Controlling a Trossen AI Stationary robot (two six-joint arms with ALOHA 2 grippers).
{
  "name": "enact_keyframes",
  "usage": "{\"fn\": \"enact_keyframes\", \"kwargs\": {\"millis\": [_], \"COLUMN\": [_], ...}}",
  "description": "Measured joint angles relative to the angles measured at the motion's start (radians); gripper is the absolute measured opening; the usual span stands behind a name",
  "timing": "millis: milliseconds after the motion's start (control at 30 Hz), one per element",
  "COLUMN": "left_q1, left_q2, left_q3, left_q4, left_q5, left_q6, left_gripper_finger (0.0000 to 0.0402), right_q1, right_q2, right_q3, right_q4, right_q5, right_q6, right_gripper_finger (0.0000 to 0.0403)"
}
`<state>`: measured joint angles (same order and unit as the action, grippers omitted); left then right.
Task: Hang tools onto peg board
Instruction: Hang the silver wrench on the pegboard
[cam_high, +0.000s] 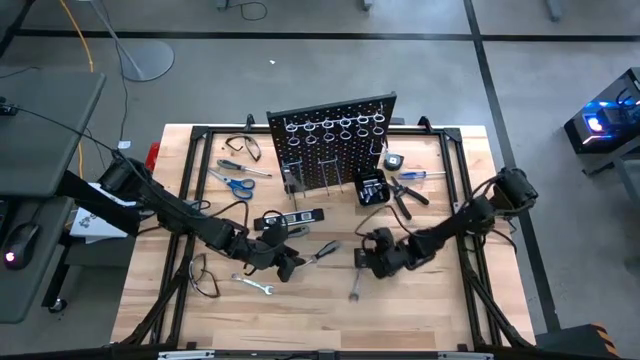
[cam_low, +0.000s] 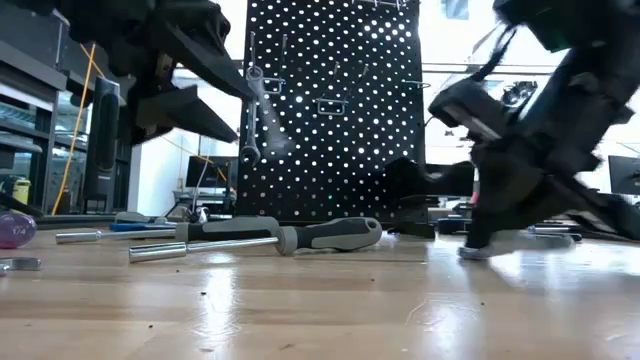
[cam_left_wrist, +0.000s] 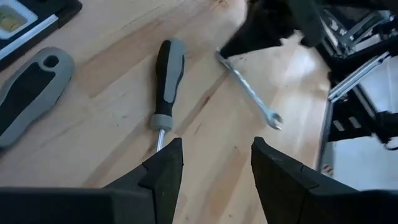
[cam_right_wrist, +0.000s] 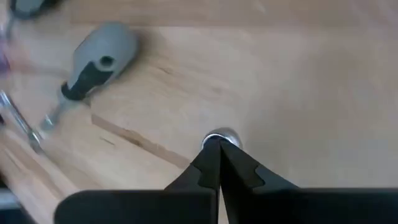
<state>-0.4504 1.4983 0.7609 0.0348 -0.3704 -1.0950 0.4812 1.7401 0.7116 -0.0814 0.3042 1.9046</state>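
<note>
The left gripper (cam_left_wrist: 214, 163) is held open well above the wooden surface (cam_high: 420, 310), near a grey-and-black-handled screwdriver (cam_left_wrist: 168, 79). The right gripper (cam_right_wrist: 217, 155) is closed on a silver wrench (cam_high: 355, 284). The black perforated peg board (cam_high: 335, 140) stands behind.

1. Peg board (cam_high: 335, 140): black, dotted with a regular grid of pale holes.
2. Screwdriver (cam_left_wrist: 168, 84): black and grey handle, silver shaft.
3. Wrench (cam_left_wrist: 249, 90): silver.
4. Scissors (cam_high: 235, 183): blue handles.
5. Table (cam_high: 420, 310): light wood grain.
</note>
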Motion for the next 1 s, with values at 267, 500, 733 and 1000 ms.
{"fn": "enact_keyframes", "kwargs": {"millis": [267,500,733,1000], "left_q1": [0.026,0.031,0.055,0.099], "left_q2": [0.182,0.415,0.579,0.614], "left_q3": [0.088,0.314,0.524,0.565], "left_q4": [0.107,0.143,0.039,-0.071], "left_q5": [0.054,0.107,0.108,0.2], "left_q6": [0.221,0.38,0.26,0.084], "left_gripper_finger": [0.0172,0.0172,0.0184,0.0215], "right_q1": [0.031,-0.048,-0.043,-0.019], "right_q2": [0.004,0.006,0.007,0.009], "right_q3": [0.029,0.039,0.039,0.038], "right_q4": [-0.06,-0.076,-0.091,-0.095], "right_q5": [0.03,0.038,0.076,0.142], "right_q6": [0.239,0.246,0.234,0.161], "right_gripper_finger": [0.0,0.0,0.0,0.0]}}
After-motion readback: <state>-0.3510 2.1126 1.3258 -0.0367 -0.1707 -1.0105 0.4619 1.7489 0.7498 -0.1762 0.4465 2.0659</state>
